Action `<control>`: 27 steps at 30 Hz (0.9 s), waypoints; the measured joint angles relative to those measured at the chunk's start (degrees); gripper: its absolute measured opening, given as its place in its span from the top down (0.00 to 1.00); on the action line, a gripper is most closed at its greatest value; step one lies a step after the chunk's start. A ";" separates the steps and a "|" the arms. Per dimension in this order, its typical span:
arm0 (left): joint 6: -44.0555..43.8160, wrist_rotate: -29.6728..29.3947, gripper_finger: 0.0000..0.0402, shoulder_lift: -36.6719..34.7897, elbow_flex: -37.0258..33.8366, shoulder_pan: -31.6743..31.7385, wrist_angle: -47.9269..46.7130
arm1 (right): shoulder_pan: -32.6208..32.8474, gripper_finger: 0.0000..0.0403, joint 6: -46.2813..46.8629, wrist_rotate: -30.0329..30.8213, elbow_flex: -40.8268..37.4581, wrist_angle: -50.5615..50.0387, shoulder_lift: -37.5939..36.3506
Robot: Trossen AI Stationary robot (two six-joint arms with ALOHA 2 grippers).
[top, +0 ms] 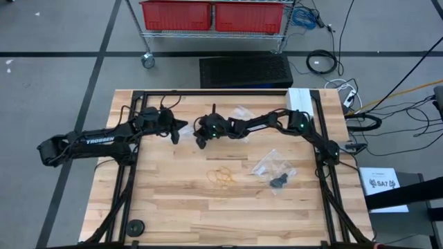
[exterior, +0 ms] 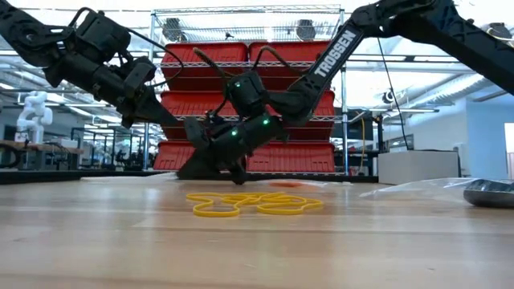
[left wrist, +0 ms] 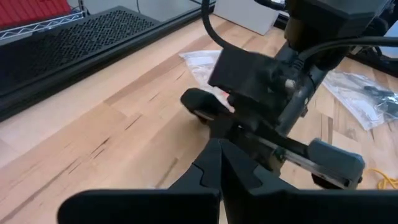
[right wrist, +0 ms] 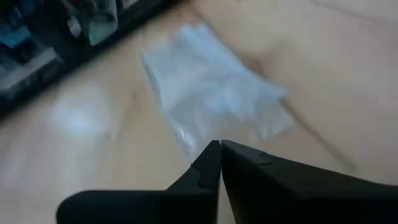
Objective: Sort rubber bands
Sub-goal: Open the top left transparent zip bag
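Note:
A small heap of yellow-orange rubber bands lies flat on the wooden table, near its middle. No gripper touches it. My left gripper is shut and hovers above the table, left of the middle. It points at my right gripper. That one is also shut and hangs low over the table, on the far side of the bands. A flat clear bag lies ahead of its fingers. Black or tan bands do not show loose on the table.
A clear plastic bag lies toward the far edge. A second, crumpled bag lies right of the bands, with a dark clump at its near end. A black disc sits near the near-left corner. Bare wood lies along the near side.

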 joint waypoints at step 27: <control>1.31 -2.59 1.00 -0.02 0.04 0.41 2.83 | 1.20 1.00 -16.27 1.27 14.97 -33.24 1.87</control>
